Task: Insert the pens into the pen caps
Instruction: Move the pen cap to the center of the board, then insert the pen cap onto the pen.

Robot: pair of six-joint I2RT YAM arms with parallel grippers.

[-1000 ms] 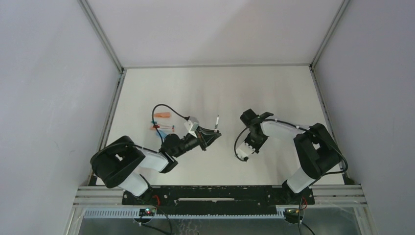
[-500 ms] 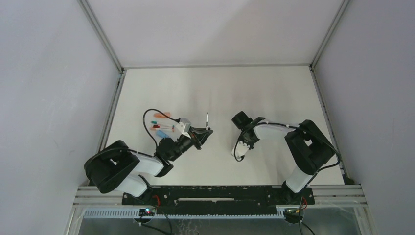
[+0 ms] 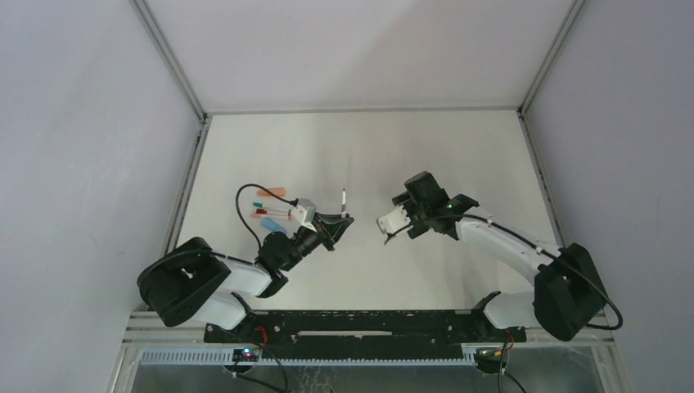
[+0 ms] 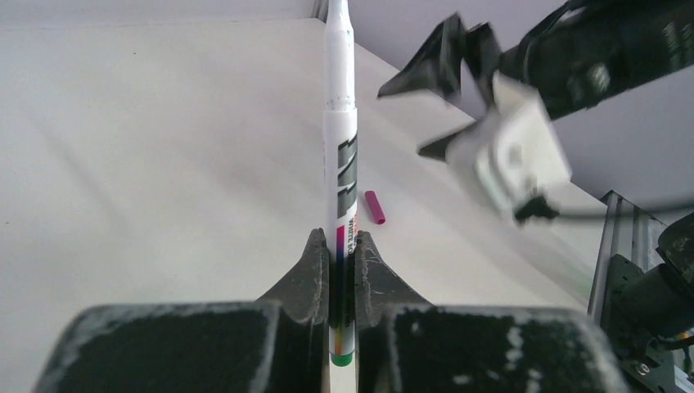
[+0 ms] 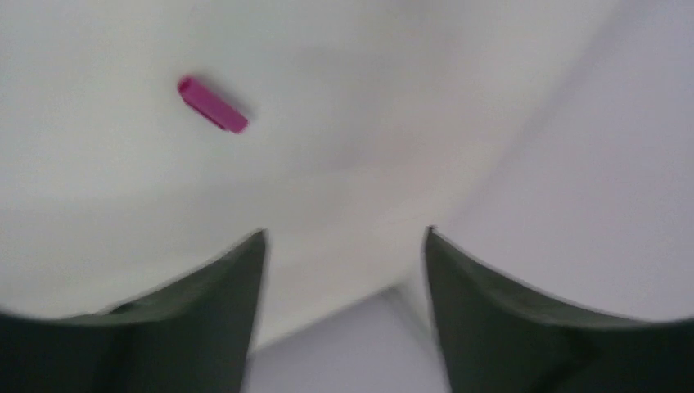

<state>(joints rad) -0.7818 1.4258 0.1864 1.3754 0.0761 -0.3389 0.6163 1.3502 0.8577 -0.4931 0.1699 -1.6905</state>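
- The pen sat clamped in the left tool, pointing away from it.
- The right tool hung to its right, apart, facing it, nothing between its fingers.
- A loose cap lay on the bench beyond the left tool, right of the pen.
- The other pens and caps lay clustered left of the left tool.

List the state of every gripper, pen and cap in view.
left gripper: shut on the held pen.
held pen: clamped near its back end, sticking out past the fingertips, no cap on it.
right gripper: open, empty.
magenta cap: lying loose on the table, on no pen.
other pens and caps: lying in a cluster on the table beside the left arm; too small to tell more.
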